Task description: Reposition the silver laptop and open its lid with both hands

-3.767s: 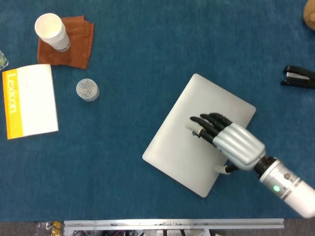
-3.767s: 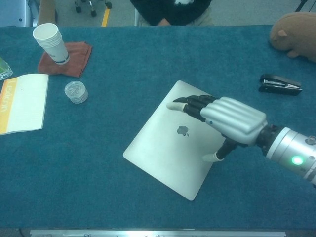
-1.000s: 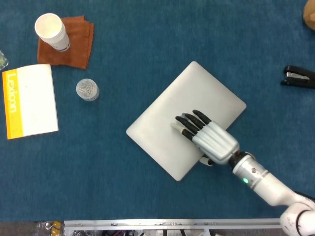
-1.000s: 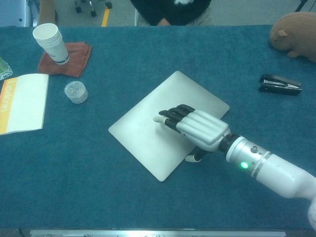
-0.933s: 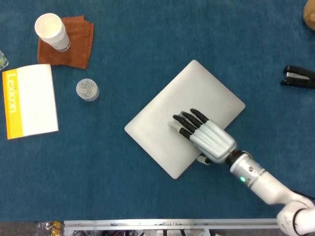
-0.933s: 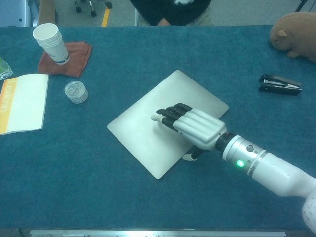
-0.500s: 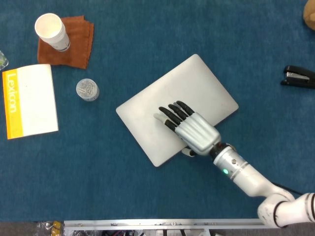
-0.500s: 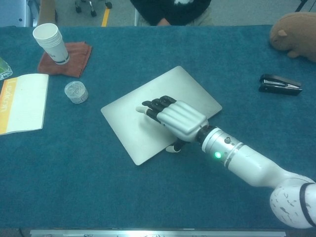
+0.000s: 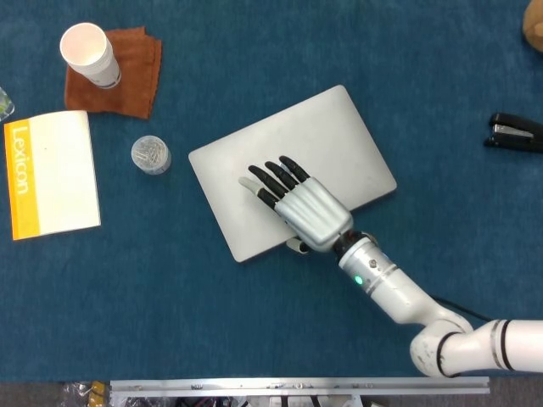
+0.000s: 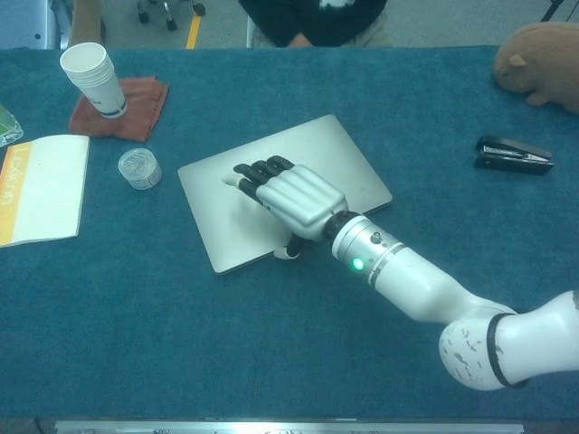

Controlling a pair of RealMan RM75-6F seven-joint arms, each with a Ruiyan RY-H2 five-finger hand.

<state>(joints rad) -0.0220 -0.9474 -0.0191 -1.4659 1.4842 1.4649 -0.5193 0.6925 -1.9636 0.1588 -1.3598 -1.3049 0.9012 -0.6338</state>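
The silver laptop [image 9: 331, 140] [image 10: 335, 149] lies closed and flat on the blue table, its long side running from lower left to upper right at a slight tilt. My right hand [image 9: 297, 203] [image 10: 289, 196] rests palm down on the lid, fingers spread flat towards the left, thumb hanging over the near edge. It grips nothing. My left hand is in neither view.
A small clear jar [image 9: 151, 155] stands left of the laptop, with a yellow-and-white booklet [image 9: 51, 174] further left. A paper cup [image 9: 89, 52] sits on a brown cloth [image 9: 136, 72] at the back left. A black stapler [image 9: 515, 133] lies at right, a brown plush toy [image 10: 538, 59] beyond it.
My right hand has pushed the laptop left and turned it, so its long side lies closer to level than before. The arm now reaches further left across the table.
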